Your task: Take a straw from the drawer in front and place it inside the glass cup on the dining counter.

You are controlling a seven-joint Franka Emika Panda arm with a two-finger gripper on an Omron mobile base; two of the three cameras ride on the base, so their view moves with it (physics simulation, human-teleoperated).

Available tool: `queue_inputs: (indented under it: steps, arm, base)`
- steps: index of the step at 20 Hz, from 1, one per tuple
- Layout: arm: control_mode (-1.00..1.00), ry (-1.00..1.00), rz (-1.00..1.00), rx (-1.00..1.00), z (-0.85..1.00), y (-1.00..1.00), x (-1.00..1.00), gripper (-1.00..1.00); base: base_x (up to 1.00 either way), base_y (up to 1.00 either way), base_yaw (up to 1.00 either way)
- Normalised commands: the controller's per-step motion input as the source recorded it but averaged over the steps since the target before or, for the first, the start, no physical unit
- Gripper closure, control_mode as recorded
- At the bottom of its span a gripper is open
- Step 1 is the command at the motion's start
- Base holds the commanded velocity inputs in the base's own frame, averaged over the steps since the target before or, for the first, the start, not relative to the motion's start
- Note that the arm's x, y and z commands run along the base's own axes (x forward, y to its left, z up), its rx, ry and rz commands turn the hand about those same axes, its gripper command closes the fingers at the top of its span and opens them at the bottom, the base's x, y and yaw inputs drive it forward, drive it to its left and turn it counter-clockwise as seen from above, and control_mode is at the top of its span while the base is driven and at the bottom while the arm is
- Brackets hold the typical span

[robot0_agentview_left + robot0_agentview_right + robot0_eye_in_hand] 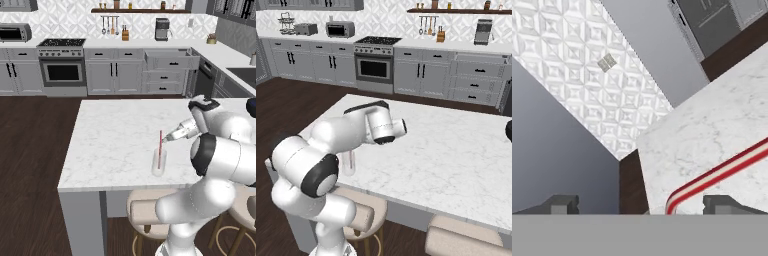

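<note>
Red-and-white striped straw [160, 149] stands in the clear glass cup [158, 164] on the white marble counter [115, 140], just beside the open, empty end effector [165, 140].

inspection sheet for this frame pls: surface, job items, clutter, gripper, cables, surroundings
Surface: dining counter, white grey-veined marble slab, bare around the cup.
Job's things: glass cup upright near the counter's front edge; red-and-white straw standing in it, top sticking out above the rim. Drawer in the back cabinets pulled open.
Clutter: nothing seen on the counter near the cup.
Gripper: gripper open, beside the straw's upper part; in the hand view the straw runs between the fingertips with no visible clamping.
Cables: nothing seen.
Surroundings: oven, coffee machine, toaster oven, stools below the counter.
</note>
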Motion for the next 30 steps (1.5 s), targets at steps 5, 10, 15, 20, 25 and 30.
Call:
queue_inputs:
  steps: [5,10,15,20,25,30]
  arm:
    - [-1.00,-0.05,-0.10,-0.06,0.00,0.27,-0.17,-1.00]
    - [-1.00,-0.01,-0.13,-0.09,0.00,0.03,0.00,-1.00]
    - [-1.00,0.00,-0.20,-0.13,0.00,-0.06,0.00,-1.00]
    - [-1.00,0.06,-0.20,-0.10,0.00,-0.09,0.00,-1.00]
    - [-1.00,0.16,-0.21,-0.07,0.02,-0.07,-0.02,-1.00]
    - [-1.00,0.26,-0.19,-0.01,0.23,-0.07,-0.12,-1.00]
  base:
    - [0.00,0.00,0.00]
    - [0.00,0.00,0.00]
    - [0.00,0.00,0.00]
    - [0.00,0.00,0.00]
    - [0.00,0.00,0.00]
    - [0.00,0.00,0.00]
